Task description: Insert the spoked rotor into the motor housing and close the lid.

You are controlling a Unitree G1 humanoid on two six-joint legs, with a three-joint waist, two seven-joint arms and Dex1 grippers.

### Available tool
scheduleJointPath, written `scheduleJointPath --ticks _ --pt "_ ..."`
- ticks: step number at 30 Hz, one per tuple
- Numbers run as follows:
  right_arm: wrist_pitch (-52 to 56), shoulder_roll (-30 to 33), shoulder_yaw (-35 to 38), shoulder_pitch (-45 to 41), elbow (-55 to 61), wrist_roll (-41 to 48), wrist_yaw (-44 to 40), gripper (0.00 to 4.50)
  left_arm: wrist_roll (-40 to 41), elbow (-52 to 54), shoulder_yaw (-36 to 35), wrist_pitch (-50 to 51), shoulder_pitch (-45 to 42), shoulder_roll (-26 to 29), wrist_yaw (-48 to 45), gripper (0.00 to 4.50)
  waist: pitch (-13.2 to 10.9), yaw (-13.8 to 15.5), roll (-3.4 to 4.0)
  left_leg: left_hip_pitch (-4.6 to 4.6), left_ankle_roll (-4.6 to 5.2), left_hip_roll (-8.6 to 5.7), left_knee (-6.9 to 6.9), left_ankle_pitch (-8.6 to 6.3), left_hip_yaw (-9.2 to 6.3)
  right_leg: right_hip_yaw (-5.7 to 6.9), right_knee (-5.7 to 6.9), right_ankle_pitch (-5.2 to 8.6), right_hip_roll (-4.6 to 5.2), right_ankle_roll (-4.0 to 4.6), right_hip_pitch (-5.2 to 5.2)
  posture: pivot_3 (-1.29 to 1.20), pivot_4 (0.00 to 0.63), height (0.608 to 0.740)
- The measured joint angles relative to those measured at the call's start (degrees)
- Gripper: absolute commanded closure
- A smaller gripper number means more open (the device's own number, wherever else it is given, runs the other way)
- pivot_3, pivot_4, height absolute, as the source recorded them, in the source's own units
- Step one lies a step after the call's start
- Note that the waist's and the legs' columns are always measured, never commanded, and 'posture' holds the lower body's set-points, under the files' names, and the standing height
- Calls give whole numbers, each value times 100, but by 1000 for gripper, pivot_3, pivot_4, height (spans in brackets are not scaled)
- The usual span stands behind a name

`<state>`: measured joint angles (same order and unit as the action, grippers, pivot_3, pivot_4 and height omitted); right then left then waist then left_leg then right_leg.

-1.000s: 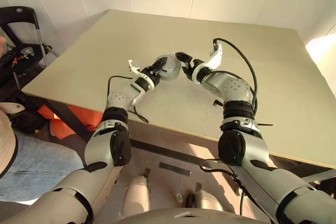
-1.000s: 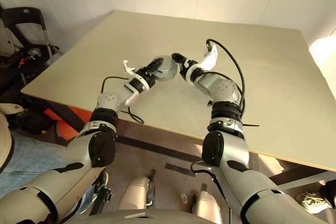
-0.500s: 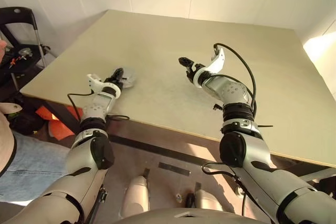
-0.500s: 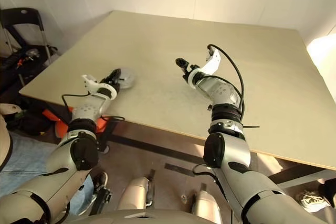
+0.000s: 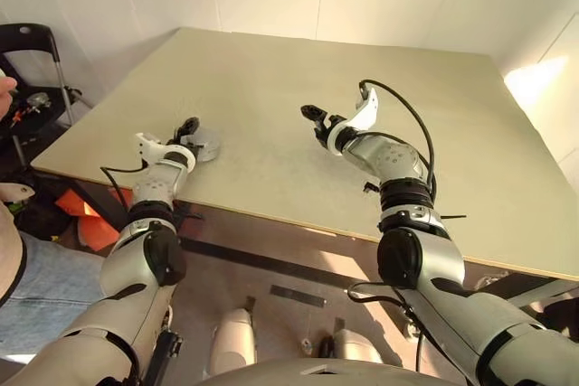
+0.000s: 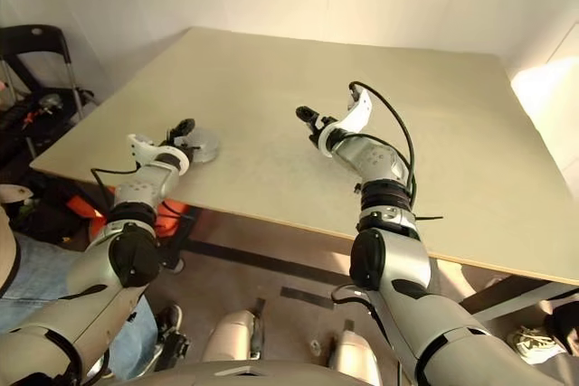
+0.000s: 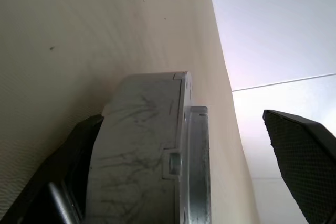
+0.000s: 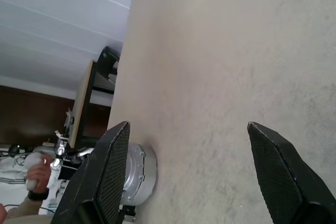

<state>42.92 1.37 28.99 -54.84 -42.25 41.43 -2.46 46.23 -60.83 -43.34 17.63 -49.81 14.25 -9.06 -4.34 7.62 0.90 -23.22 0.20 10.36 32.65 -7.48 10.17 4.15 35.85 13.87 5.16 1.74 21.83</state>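
The motor housing [image 5: 204, 144], a round silver-grey body, rests on the table [image 5: 271, 70] near its left front edge. In the left wrist view the housing [image 7: 142, 150] lies between my left fingers, with one finger against its side. The other finger [image 7: 299, 156] stands well apart from it. My left gripper [image 5: 187, 126] is open around the housing. My right gripper [image 5: 312, 115] hovers open and empty over the table's middle, and its wrist view shows the housing [image 8: 139, 174] far off. The spoked rotor is hidden. I cannot tell the lid apart from the housing.
A person in jeans [image 5: 36, 287] sits at the left, just off the table's corner. A black chair and cart [image 5: 36, 51] stand behind them. The housing sits close to the table's left front edge [image 5: 99, 174].
The housing went from between both grippers at the table's middle to the left, carried by my left arm. It now rests on the table and the left jaws have opened. The view has shifted.
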Motion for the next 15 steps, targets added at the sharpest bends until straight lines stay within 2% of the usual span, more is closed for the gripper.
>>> scheduleJointPath --ticks 5,9,13,15 --pt "40 71 -37 -5 -165 -34 -87 437 -83 -24 -57 -340 38 436 86 18 0 -15 -1 -6 -13 0 -9 8 0 3 -3 -5 -1 10 8 0 0 740" --pt "56 74 -158 -34 -248 -125 -245 437 -237 25 19 -536 42 528 66 18 0 28 -1 -18 -13 -3 -6 8 1 5 -13 -6 2 10 8 0 0 740" --pt "-179 81 -774 42 86 -510 -856 437 -711 450 623 -716 99 309 -247 18 0 126 -2 -35 -12 1 1 7 0 13 -13 -6 3 9 16 0 0 740" --pt "-786 221 -1589 457 816 -1057 -1467 437 -1054 1050 1174 -796 303 101 -580 18 3 175 -7 -43 -7 1 7 5 -2 19 -17 -16 7 -8 13 0 0 740"
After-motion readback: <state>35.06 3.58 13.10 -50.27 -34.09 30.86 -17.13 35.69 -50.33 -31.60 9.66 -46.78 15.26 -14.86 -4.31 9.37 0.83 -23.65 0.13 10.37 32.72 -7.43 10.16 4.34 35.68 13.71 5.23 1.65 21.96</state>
